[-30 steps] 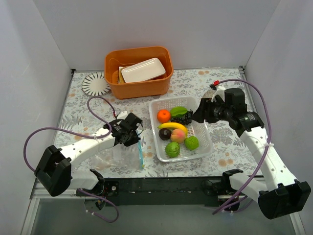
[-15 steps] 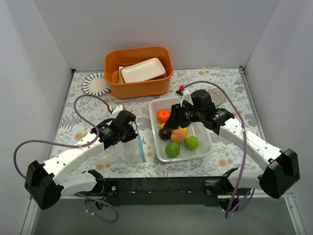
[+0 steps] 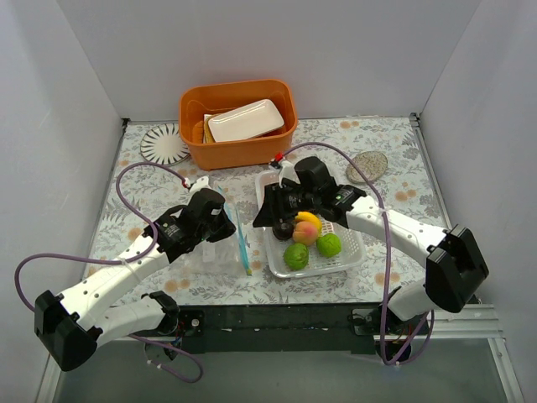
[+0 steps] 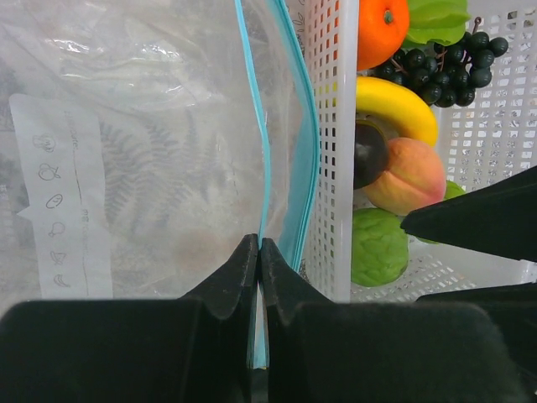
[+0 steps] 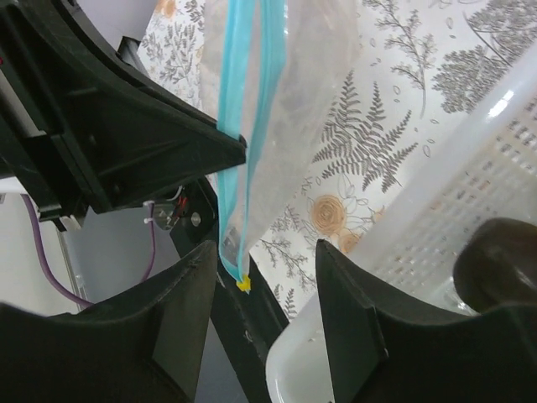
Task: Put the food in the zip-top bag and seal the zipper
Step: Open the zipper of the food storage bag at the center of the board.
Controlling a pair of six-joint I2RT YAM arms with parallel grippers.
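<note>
The clear zip-top bag (image 3: 210, 254) lies left of the white basket (image 3: 353, 244). My left gripper (image 3: 221, 224) is shut on its teal zipper (image 3: 242, 243), and in the left wrist view the gripper (image 4: 259, 245) pinches one strip of the zipper (image 4: 265, 151). My right gripper (image 3: 266, 215) is open at the basket's left edge, and in the right wrist view (image 5: 268, 248) the zipper's end (image 5: 239, 168) hangs between its fingers. The basket holds the orange (image 4: 382, 25), star fruit, grapes (image 4: 445, 63), banana (image 4: 398, 105), plum (image 4: 369, 155), peach (image 4: 411, 176) and limes (image 3: 295, 256).
An orange bin (image 3: 237, 151) with a white dish (image 3: 245, 120) stands at the back. A round white coaster (image 3: 164, 144) lies left of it. A speckled disc (image 3: 367, 165) lies at the back right. The right arm covers the basket's far part.
My right arm has swung left across the basket to the bag's mouth. My left gripper has shifted slightly with the zipper edge raised.
</note>
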